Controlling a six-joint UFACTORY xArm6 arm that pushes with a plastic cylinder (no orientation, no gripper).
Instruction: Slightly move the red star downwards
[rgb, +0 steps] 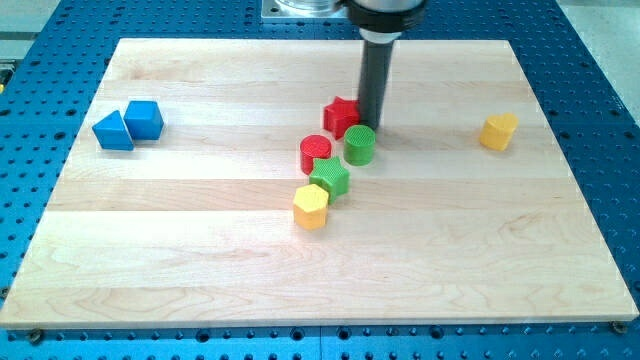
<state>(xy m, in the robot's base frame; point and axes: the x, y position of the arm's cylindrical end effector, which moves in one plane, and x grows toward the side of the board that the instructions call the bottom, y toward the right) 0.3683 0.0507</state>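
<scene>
The red star (339, 115) lies a little above the middle of the wooden board (200, 250). My tip (372, 127) stands right at the star's right side, touching or nearly touching it, just above the green cylinder (360, 145). The red cylinder (315, 153) sits just below the star, to the view's left of the green cylinder. The dark rod rises from the tip to the view's top.
A green star (330, 178) and a yellow hexagon (311, 206) lie below the red cylinder in a slanting row. A blue triangle (112, 131) and a blue cube (145, 119) sit at the left. A yellow heart (498, 131) sits at the right.
</scene>
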